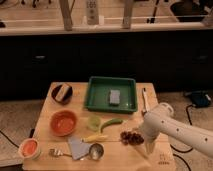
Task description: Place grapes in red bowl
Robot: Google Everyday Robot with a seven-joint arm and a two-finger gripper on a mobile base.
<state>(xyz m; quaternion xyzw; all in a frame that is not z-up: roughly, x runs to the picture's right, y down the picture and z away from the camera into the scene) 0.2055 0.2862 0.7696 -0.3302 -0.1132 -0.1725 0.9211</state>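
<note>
Lying on the wooden worktop [125, 156], the grapes [131, 137] sit just beside the gripper [149, 146], which points down near the front edge. It is released, not clenched. The red bowl [64, 122] stands well apart from the grapes, across the worktop.

The grapes [131, 137] were a small, lumpy bunch of dark reddish-purple berries, lying on the wooden bench [115, 154] in the lower right of the frame, near the bench's front edge. The tool [149, 146] pointed downward just beside them, on their right in the frame. The red bowl [64, 123] was wide, round, shallow and plain orange-red, standing upright on the lower left part of the bench, well apart from the grapes and slightly higher in the frame.
</note>
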